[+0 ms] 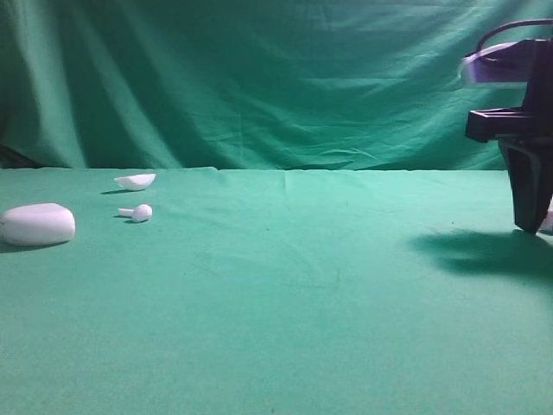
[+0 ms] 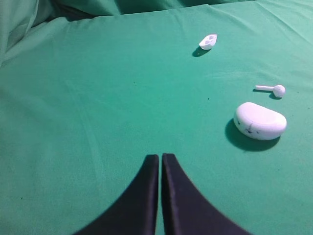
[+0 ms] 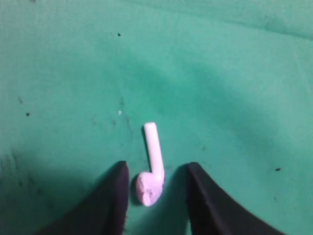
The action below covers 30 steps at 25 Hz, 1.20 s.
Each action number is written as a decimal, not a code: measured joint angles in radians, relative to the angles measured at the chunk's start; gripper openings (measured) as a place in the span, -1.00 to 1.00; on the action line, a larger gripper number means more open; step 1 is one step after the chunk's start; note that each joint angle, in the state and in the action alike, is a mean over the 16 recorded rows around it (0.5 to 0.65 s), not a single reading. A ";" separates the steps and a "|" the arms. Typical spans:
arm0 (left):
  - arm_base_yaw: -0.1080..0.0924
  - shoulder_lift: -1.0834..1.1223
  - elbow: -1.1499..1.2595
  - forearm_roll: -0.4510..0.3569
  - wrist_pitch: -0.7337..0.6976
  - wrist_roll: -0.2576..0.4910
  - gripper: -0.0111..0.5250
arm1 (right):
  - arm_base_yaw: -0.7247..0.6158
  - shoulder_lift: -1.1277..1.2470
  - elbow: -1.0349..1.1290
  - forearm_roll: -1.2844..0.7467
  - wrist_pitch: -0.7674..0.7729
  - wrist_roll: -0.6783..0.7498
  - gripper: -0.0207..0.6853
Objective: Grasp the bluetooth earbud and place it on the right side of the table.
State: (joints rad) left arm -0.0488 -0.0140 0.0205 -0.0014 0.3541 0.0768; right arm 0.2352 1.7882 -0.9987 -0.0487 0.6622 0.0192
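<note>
Right claw (image 3: 155,198) spread around bluetooth earbud (image 3: 152,169), flat on table (image 3: 220,73)

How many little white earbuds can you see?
2. One earbud lies on the green table at the far right, between the right end effector's open fingers. The other earbud lies on the left, beside the white oval case.

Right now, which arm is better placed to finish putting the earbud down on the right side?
The right. Its gripper stands open around the earbud, which lies on the cloth between the fingers, at the table's right edge. The left gripper is shut, far off near the case.
</note>
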 joint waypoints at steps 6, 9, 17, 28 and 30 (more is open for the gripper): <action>0.000 0.000 0.000 0.000 0.000 0.000 -0.96 | -0.001 -0.006 -0.023 0.010 0.046 0.006 -0.04; 0.000 0.000 0.000 0.000 0.000 0.000 -0.96 | -0.002 -0.027 -0.040 0.024 0.077 0.007 0.01; 0.000 0.000 0.000 0.000 0.000 0.000 -0.96 | -0.001 -0.184 -0.083 0.065 0.189 0.005 -0.01; 0.000 0.000 0.000 0.000 0.000 0.000 -0.96 | 0.000 -0.619 -0.062 0.084 0.331 0.004 -0.55; 0.000 0.000 0.000 0.000 0.000 0.000 -0.96 | 0.000 -0.712 -0.042 0.084 0.350 0.004 -0.67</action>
State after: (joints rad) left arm -0.0488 -0.0140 0.0205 -0.0016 0.3541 0.0768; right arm 0.2356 1.0757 -1.0409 0.0353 1.0125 0.0230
